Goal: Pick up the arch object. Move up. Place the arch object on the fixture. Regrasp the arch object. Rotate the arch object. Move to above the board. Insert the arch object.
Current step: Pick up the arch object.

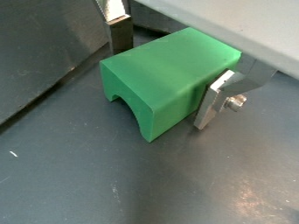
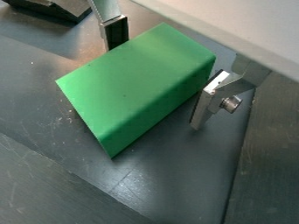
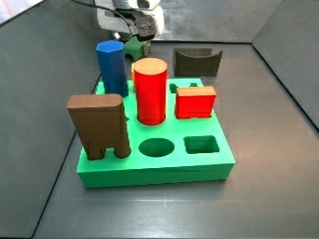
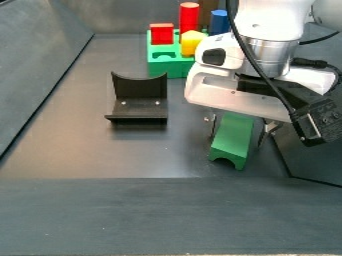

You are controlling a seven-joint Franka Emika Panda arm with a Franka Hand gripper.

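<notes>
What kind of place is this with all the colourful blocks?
Probably a robot test bench in a lab. A gripper straddles the green arch object on a dark walled floor, near the fixture and a green board holding peg blocks.

The gripper (image 4: 238, 120) hangs low over the dark floor, its fingers showing below the white body. The arch object (image 4: 235, 140) stands beneath it with its legs on the floor. The fixture (image 4: 138, 98) sits to one side, the board (image 4: 167, 60) farther back.
</notes>
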